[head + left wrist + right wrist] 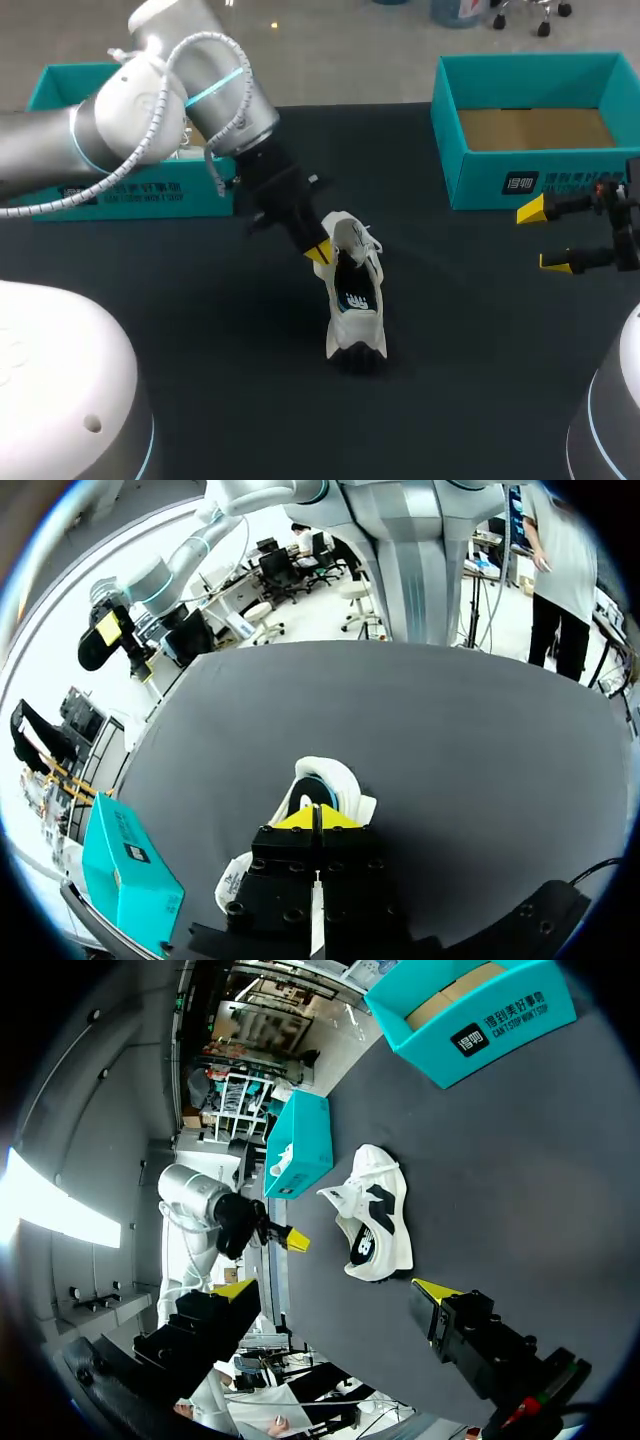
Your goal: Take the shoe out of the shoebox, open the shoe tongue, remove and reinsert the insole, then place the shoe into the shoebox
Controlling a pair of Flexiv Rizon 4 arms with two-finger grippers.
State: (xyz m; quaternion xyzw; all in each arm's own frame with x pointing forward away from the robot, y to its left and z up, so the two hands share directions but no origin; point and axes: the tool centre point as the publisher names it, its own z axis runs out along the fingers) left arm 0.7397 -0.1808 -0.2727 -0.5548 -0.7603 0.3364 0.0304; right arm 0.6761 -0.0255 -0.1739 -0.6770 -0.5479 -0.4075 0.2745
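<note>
**Room around the shoe (355,290): blocked at 10 o'clock, open toward your right.**

Seen from above, your left arm (150,110) slants in from 10 o'clock. The left gripper (318,252), fingers pressed together, sits at the shoe's rim and closes that side. A teal box (150,195) stands behind it, also at 10 o'clock. From 3 round to 8 o'clock you have bare table (470,330) to pass over. The open shoebox (500,180) stands at 1 o'clock, well apart. The right gripper (543,237), fingers wide, hangs just in front of its wall.
</note>
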